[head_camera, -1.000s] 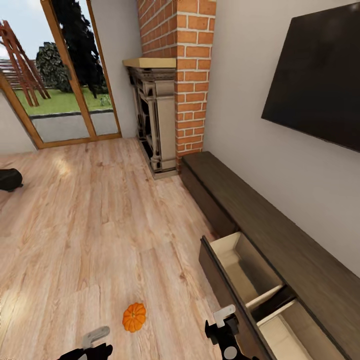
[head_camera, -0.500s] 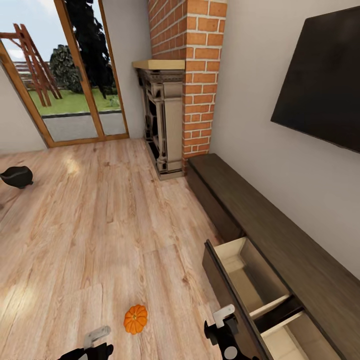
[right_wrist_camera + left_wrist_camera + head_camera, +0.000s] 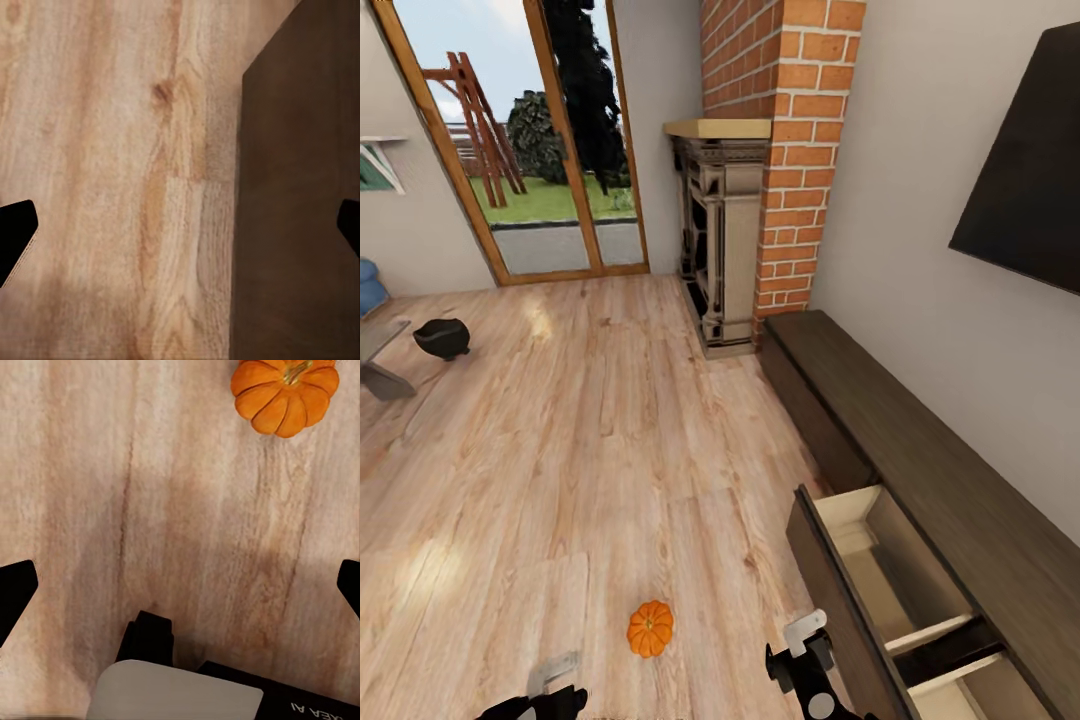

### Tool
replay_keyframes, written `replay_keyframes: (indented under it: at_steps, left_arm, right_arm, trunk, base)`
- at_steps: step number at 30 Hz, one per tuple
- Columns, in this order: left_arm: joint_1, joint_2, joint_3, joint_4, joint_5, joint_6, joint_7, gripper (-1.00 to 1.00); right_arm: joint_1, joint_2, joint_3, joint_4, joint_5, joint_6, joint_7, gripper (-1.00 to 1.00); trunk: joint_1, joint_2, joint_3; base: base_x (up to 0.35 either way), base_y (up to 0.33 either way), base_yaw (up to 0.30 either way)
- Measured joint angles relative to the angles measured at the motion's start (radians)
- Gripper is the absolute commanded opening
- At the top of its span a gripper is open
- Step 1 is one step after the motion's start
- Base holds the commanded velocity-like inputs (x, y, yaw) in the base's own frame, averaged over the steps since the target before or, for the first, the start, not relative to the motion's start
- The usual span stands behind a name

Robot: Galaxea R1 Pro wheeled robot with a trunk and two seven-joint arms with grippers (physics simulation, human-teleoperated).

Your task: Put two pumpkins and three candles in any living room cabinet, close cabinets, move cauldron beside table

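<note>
One orange pumpkin [image 3: 650,628] lies on the wood floor between my two grippers; it also appears in the left wrist view as the pumpkin [image 3: 285,394], a little beyond the fingers. My left gripper [image 3: 548,692] [image 3: 180,585] hangs open over bare floor. My right gripper [image 3: 805,652] [image 3: 180,229] is open too, beside the dark front of a pulled-out drawer [image 3: 300,210]. The long dark cabinet [image 3: 920,440] runs along the right wall with two drawers [image 3: 890,565] open and empty as far as I can see. The black cauldron [image 3: 442,338] stands far left, near the table [image 3: 375,355].
A carved fireplace [image 3: 725,240] and brick chimney [image 3: 790,150] stand past the cabinet's far end. A black TV [image 3: 1025,170] hangs on the right wall. Glass doors [image 3: 530,150] close the far wall. Wide wood floor lies between me and the cauldron.
The whole view has swung left, bringing the cauldron fully into sight and the table's edge at the far left. The pumpkin, cabinet and grippers keep their places.
</note>
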Motion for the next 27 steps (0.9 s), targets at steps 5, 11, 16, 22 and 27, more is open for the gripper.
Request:
replay_keyframes:
  at_steps: [5, 11, 16, 22, 27]
  left_arm:
    - [0.000, 0.000, 0.000, 0.000, 0.001, 0.000, 0.000, 1.00]
    - [0.000, 0.000, 0.000, -0.002, 0.001, 0.000, -0.001, 1.00]
    - [0.000, -0.006, 0.002, -0.003, 0.002, 0.001, 0.005, 1.00]
    - [0.000, -0.019, 0.007, -0.002, 0.001, 0.001, 0.008, 1.00]
    - [0.000, -0.019, 0.009, -0.001, 0.001, 0.002, 0.008, 1.00]
  right_arm:
    - [0.000, 0.000, 0.000, 0.000, 0.000, 0.000, 0.000, 1.00]
    - [0.001, 0.000, 0.000, 0.000, 0.000, 0.003, 0.002, 1.00]
    - [0.001, 0.001, 0.000, 0.001, 0.000, 0.001, 0.003, 1.00]
    - [0.001, 0.002, 0.000, -0.003, -0.005, -0.001, 0.003, 1.00]
    - [0.001, 0.002, 0.001, -0.004, -0.005, -0.001, 0.026, 1.00]
  trunk:
    - [0.000, 0.000, 0.000]
    - [0.000, 0.000, 0.000]
    - [0.019, -0.035, -0.016]
    - [0.042, -0.077, -0.034]
    - [0.061, -0.112, -0.050]
  base:
    - [0.000, 0.000, 0.288]
    - [0.000, 0.000, 0.289]
    - [0.000, 0.000, 0.276]
    - [0.000, 0.000, 0.062]
    - [0.037, 0.000, 0.005]
